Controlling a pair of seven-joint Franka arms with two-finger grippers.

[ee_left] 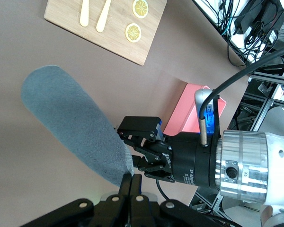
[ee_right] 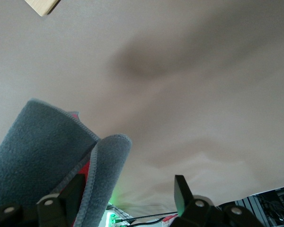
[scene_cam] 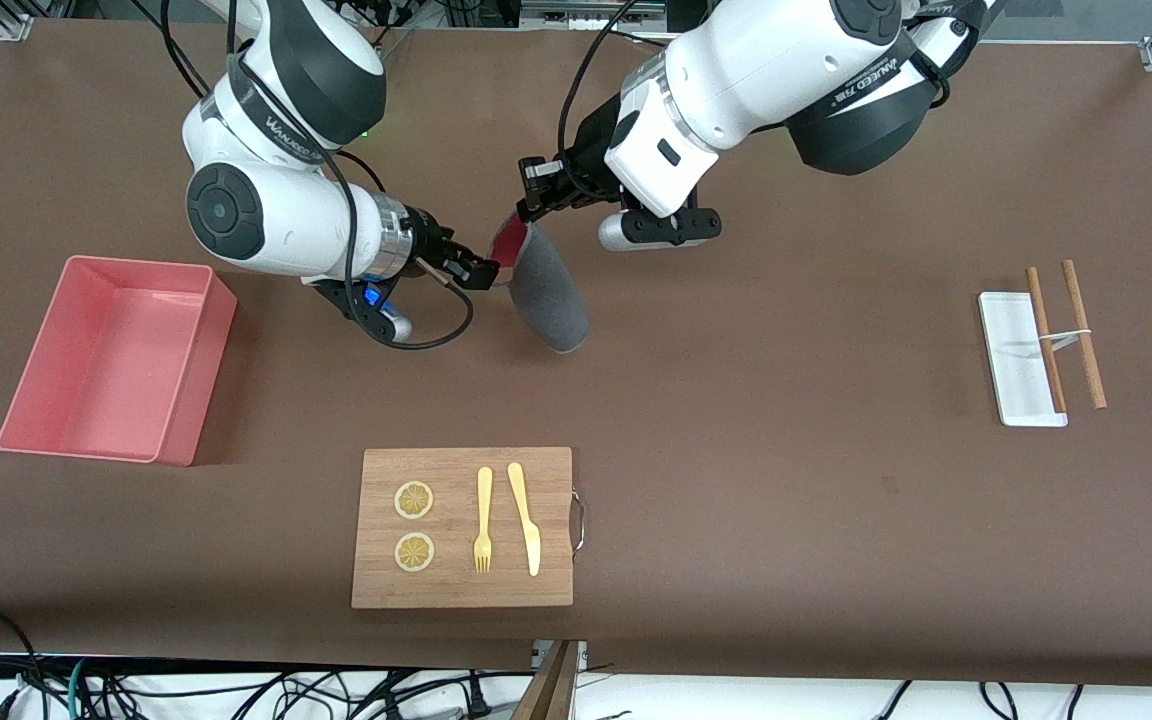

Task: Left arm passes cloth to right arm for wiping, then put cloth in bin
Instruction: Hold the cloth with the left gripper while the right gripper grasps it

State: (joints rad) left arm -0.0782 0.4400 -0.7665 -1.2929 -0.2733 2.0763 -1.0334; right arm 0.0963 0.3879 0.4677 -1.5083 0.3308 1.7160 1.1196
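The cloth [scene_cam: 551,295] hangs in the air over the middle of the table, its grey face outward and crimson showing at its top fold. My left gripper [scene_cam: 528,205] is shut on its top edge; in the left wrist view the two fingers [ee_left: 134,177] pinch the grey cloth [ee_left: 71,118]. My right gripper [scene_cam: 484,270] is beside the cloth's upper edge and open. In the right wrist view one fold of the cloth [ee_right: 42,146] lies against one finger [ee_right: 71,191], with a wide gap to the other. The pink bin [scene_cam: 201,380] stands empty toward the right arm's end.
A wooden cutting board [scene_cam: 463,585] with two lemon slices, a yellow fork [scene_cam: 483,520] and a yellow knife [scene_cam: 526,518] lies nearer to the front camera than the cloth. A small white tray [scene_cam: 1011,350] and two brown chopsticks [scene_cam: 1083,333] lie toward the left arm's end.
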